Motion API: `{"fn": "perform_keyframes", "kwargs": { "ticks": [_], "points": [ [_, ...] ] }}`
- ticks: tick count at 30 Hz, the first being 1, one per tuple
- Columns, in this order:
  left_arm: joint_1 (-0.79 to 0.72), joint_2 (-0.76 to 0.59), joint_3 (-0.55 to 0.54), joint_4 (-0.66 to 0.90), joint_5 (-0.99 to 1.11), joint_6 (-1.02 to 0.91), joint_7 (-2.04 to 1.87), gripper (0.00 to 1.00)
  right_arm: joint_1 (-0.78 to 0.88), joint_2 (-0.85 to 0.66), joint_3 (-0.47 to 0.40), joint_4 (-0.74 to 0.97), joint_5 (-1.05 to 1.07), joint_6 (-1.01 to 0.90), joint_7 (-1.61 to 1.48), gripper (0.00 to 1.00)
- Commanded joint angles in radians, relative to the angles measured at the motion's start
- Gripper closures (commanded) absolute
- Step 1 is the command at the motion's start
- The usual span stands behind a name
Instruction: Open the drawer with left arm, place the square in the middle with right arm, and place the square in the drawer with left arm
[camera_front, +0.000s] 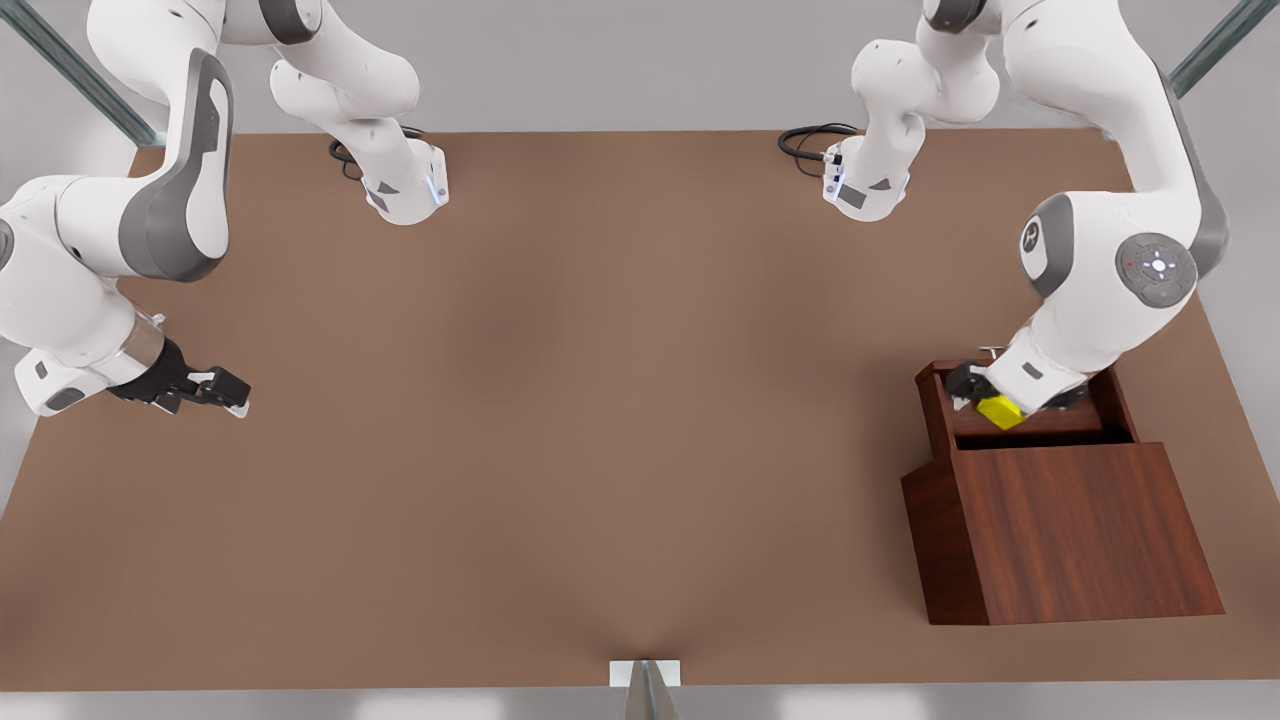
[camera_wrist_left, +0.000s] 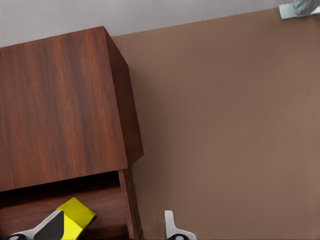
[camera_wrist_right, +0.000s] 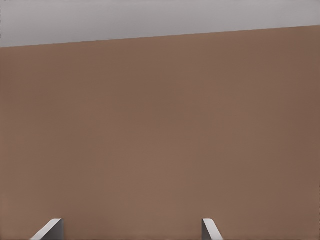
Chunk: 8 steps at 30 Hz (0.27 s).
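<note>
Left gripper (camera_front: 985, 400): over the open drawer (camera_front: 1040, 420), at the front view's right. Fingers (camera_wrist_left: 172, 227) spread wide. Square (camera_wrist_left: 76, 218) against one fingertip, well clear of the other; not clamped. Whether the square rests on the drawer floor: cannot tell. In the front view, square (camera_front: 1000, 411) just below the wrist, inside the drawer, near the side toward the front view's left. Drawer pulled out from the top of the cabinet (camera_front: 1070, 535), toward the arm bases. Silver handle (camera_front: 990, 350) partly hidden behind the left arm (camera_front: 1110, 260).

Right gripper (camera_front: 222, 388): low over the table (camera_front: 600, 420) at the front view's left edge, well apart from cabinet and square. Fingers (camera_wrist_right: 50, 230) apart, nothing between them. Right arm (camera_front: 110, 230) idle, bent above that edge.

Middle (camera_front: 620, 400) of table: plain brown surface.
</note>
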<state>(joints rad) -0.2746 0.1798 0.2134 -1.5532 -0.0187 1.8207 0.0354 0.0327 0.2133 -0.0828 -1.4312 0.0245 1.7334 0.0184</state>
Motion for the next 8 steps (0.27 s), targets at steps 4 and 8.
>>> {"fn": "perform_keyframes", "kwargs": {
  "ticks": [4, 8],
  "points": [
    [0.189, -0.034, -0.256, 0.001, 0.103, 0.003, -0.123, 0.0, 0.0, 0.0, 0.0, 0.0, 0.0, 0.0, 0.0, 0.0],
    [0.189, -0.022, -0.259, 0.001, 0.108, 0.006, -0.124, 0.0, 0.0, 0.001, 0.0, -0.002, 0.0, 0.0, 0.0, 0.0]
  ]
}}
